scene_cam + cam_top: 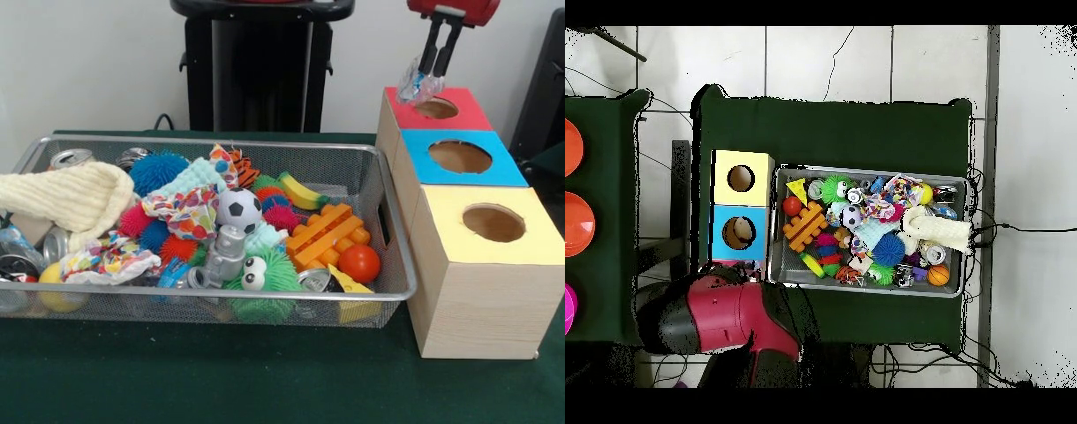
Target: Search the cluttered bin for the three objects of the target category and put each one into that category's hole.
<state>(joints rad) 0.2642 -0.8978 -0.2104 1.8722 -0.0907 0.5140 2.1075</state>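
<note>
Crumpled clear plastic item [418, 86] pinched between fingers of gripper [439, 62], hanging just above red-topped box [459, 113], at 10 o'clock of its hole [436, 109]. Judged: one delivery near drop, not released. Mesh bin [395, 231] full of clutter; cans [71, 159] at 9 o'clock side. Earlier deliveries cannot be told.
</note>
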